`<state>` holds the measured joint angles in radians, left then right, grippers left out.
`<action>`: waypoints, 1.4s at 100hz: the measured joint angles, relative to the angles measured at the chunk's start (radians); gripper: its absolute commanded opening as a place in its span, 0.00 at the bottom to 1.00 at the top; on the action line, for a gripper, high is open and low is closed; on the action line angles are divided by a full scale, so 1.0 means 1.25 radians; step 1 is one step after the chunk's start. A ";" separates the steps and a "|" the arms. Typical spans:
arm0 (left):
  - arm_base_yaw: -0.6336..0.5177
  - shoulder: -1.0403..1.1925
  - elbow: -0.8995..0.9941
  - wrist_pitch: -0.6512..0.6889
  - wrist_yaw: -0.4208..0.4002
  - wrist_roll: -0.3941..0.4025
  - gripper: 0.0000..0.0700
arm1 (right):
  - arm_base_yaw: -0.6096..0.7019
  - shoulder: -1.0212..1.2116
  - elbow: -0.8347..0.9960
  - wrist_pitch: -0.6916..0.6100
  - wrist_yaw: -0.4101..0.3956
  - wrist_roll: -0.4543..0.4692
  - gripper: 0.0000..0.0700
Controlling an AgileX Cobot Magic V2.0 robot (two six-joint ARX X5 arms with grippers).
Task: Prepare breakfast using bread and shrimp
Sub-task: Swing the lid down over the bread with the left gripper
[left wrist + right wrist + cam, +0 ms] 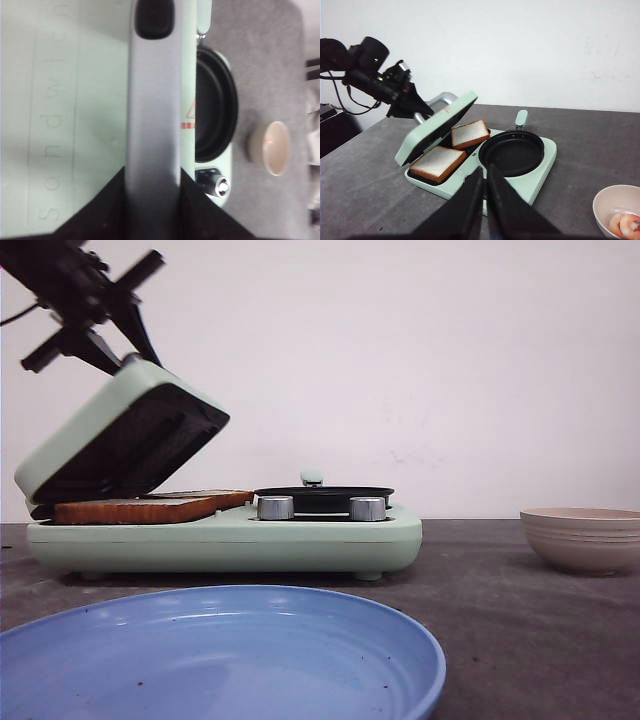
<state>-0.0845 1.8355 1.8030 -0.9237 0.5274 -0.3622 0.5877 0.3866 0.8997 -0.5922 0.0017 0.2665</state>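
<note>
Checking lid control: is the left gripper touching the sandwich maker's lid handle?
Touching. In the left wrist view the left gripper has its fingers on both sides of the grey lid handle, no gap visible.

The half-raised lid [437, 131] overhung the two bread slices [439, 162], leaving only a wedge-shaped gap to reach them, widest at its free edge. The left gripper [422, 111] held the lid's handle [440, 100]. The frying pan [511, 151] lay uncovered. The table [590, 150] between the appliance and the shrimp bowl [618, 210] stood bare.
</note>
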 measured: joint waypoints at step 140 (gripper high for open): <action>-0.213 -0.388 0.016 0.044 -0.387 0.109 0.00 | 0.000 0.117 0.000 -0.024 0.146 0.072 0.00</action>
<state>-0.3504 1.3502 1.8229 -0.8688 0.0433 -0.2264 0.5877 0.5327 0.8997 -0.6224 0.1844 0.3565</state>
